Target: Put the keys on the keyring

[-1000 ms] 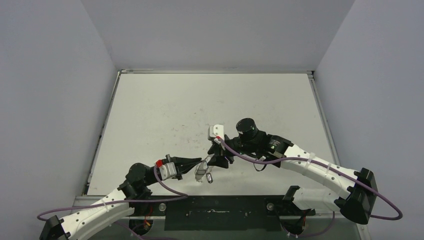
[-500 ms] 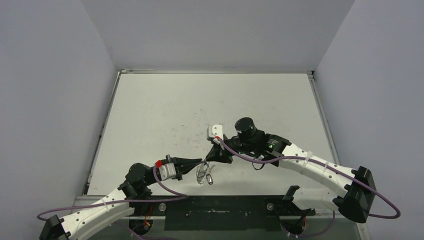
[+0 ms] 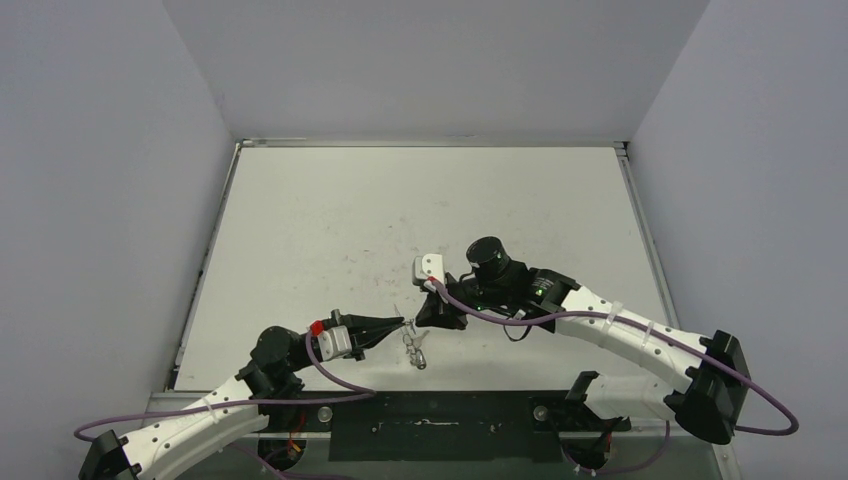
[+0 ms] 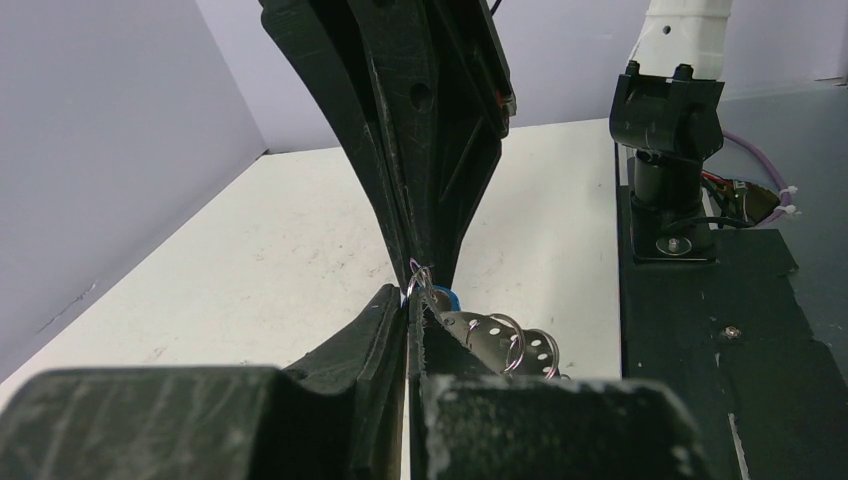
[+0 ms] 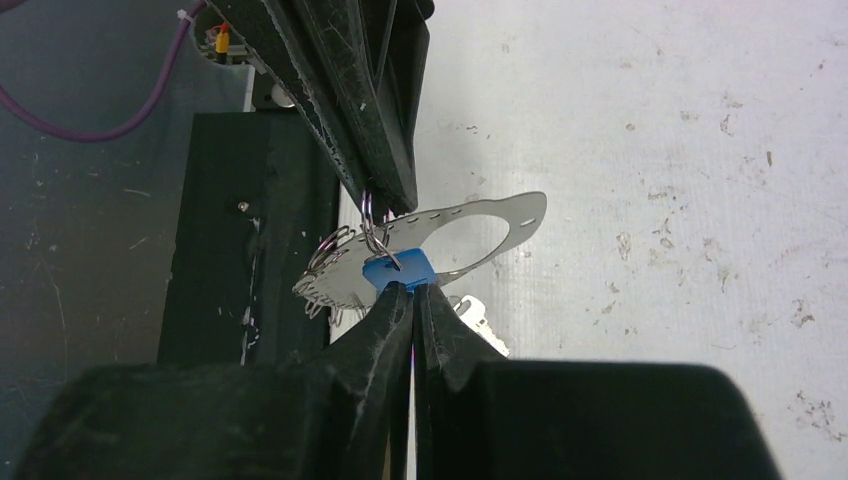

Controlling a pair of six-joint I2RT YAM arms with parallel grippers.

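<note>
My left gripper [image 3: 402,322] is shut on a small wire loop [image 4: 421,272] at the rim of the keyring [image 3: 412,346], a pale grey plate with a big hole [image 5: 522,214] that hangs off the table. In the left wrist view the plate [image 4: 487,336] shows its row of small holes and loops. My right gripper [image 3: 422,317] meets it tip to tip and is shut on the blue-headed key [image 5: 398,268], pressed against that loop. The blue head [image 4: 446,297] peeks behind my left fingertips [image 4: 410,305]. A pale key blade [image 5: 485,320] shows under the plate; its head is hidden.
The white, scuffed table [image 3: 400,220] stretches away behind both grippers. A black base plate [image 3: 430,425] runs along the near edge, with the right arm's mount [image 4: 665,150] on it. Grey walls close in the left, back and right.
My right gripper has closed at the left gripper's tip. The keyring has turned from lying flatter to hanging more edge-on below the two tips.
</note>
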